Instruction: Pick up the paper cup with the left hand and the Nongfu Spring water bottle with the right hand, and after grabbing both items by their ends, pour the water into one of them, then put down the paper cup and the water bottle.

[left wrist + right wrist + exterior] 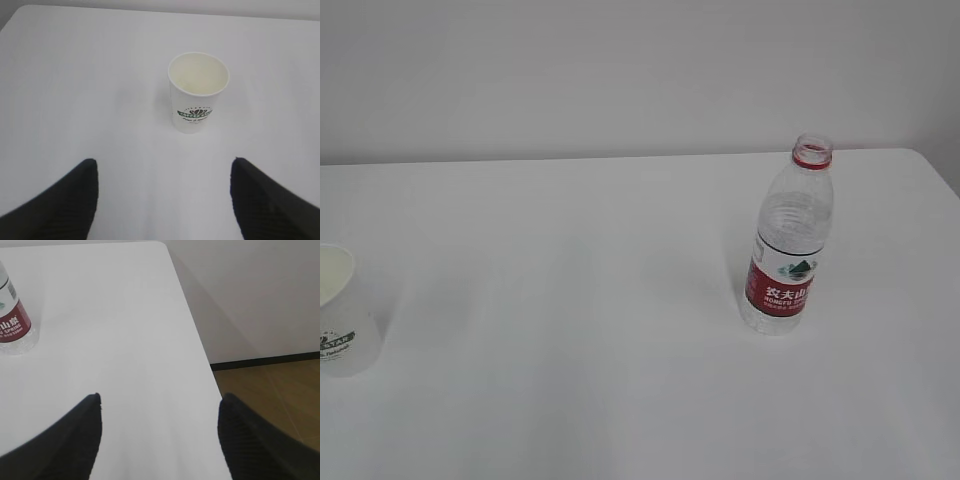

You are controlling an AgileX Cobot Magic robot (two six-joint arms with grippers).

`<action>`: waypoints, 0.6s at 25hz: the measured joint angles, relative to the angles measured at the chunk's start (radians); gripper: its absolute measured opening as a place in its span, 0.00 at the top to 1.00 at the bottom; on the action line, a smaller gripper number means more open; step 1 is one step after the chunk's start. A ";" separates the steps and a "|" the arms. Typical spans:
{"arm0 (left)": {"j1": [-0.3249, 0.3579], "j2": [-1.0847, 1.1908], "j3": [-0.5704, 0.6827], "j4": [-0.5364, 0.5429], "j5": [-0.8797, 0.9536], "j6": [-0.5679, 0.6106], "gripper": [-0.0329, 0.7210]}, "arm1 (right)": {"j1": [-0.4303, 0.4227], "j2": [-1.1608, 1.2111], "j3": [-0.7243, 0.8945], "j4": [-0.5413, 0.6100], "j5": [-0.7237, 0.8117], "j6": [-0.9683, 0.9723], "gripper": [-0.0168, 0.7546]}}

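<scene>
The white paper cup (pixel 342 310) stands upright at the table's left edge in the exterior view, its green logo facing out. In the left wrist view the paper cup (pixel 197 91) stands ahead of my left gripper (pixel 163 162), which is open with nothing between its fingers. The Nongfu Spring water bottle (pixel 788 240), uncapped with a red neck ring, stands upright right of centre. In the right wrist view only the bottle's lower part (pixel 13 322) shows at far left; my right gripper (pixel 159 397) is open and empty, well to the right of it. Neither arm shows in the exterior view.
The white table (pixel 570 330) carries only the cup and bottle. Its right edge (pixel 197 340) runs just right of my right gripper, with a wall and brown floor (pixel 270 395) beyond. A pale wall (pixel 620 70) backs the table.
</scene>
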 joint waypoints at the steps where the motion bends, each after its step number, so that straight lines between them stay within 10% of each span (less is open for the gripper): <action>1: 0.000 0.000 0.000 0.000 0.000 0.000 0.17 | 0.000 0.000 0.000 0.000 0.000 0.000 0.26; 15: 0.000 0.000 0.000 0.000 0.000 0.000 0.18 | 0.000 0.000 0.000 0.000 0.000 0.000 0.26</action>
